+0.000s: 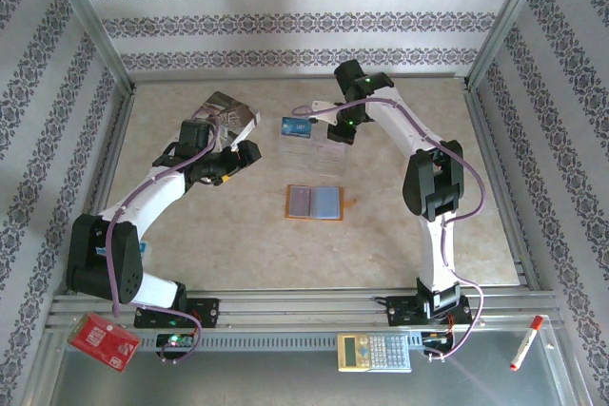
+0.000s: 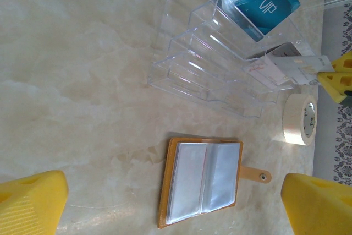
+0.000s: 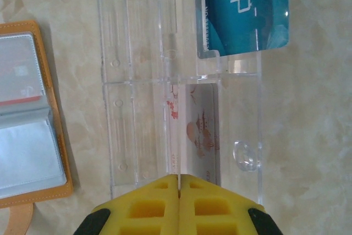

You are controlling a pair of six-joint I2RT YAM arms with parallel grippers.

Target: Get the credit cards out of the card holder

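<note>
An orange card holder (image 1: 314, 203) lies open and flat in the middle of a pale marbled table (image 1: 219, 244), its clear pockets facing up. In the right wrist view, a red strip shows through one pocket. The left gripper (image 1: 245, 153) is off to the holder's left and a little farther back, apart from it, with its yellow fingers (image 2: 30, 205) spread wide. From its wrist camera the holder appears between them. Behind the holder stands a clear tiered stand (image 1: 319, 145). A blue credit card (image 1: 295, 126) sits in one compartment and a pale card (image 3: 203, 130) with red drawing sits in the neighbouring one. The right gripper (image 3: 179, 185) is at the stand, its fingers pressed together by the pale card's end. I cannot tell whether it touches the card. A roll of tape (image 2: 301, 118) lies beside the stand.
</note>
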